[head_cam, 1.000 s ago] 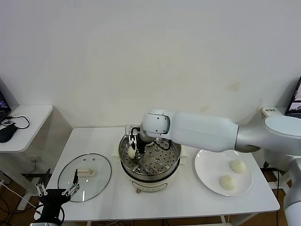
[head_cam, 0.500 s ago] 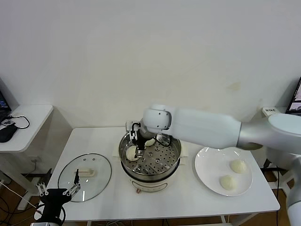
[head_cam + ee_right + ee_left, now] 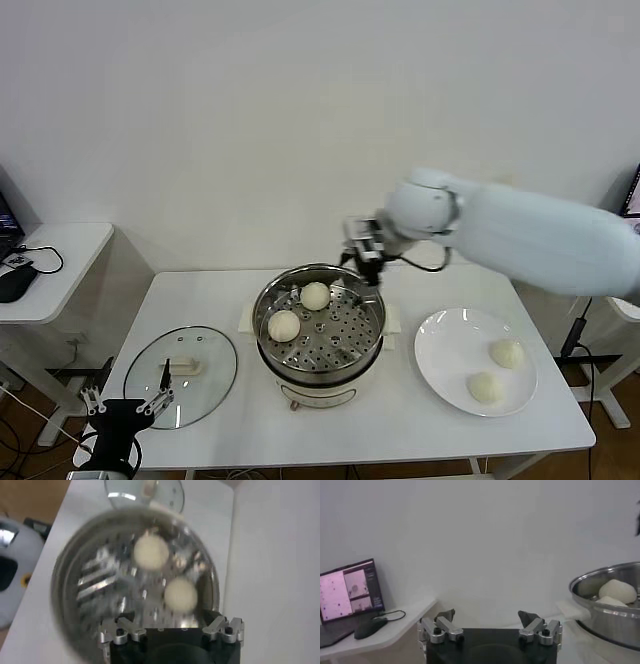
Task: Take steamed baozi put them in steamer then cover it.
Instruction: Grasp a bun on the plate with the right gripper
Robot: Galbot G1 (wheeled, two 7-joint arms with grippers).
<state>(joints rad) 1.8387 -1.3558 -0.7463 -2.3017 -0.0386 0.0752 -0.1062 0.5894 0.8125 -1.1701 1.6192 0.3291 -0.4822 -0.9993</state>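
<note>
Head view: right claw point(image 3: 364, 250) spread and empty, raised over the steamer's point(image 3: 318, 330) far rim; 2 baozi point(image 3: 284, 324) in the basket, 2 more point(image 3: 508, 353) on the plate point(image 3: 450, 350) to its right, prob next to fetch. Left wrist: left claw point(image 3: 489, 625) wide apart, parked well above the table point(image 3: 400, 425) edge near the lid point(image 3: 180, 368), which lies flat for covering later. Right wrist: both buns point(image 3: 150, 551) sit apart in the basket point(image 3: 70, 580), w/ room for the rest.

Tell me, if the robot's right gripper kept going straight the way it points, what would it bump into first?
Probably the steamer below: the open right gripper faces down into it, likeliest meeting the nearer baozi or the perforated floor; depth is unclear.
</note>
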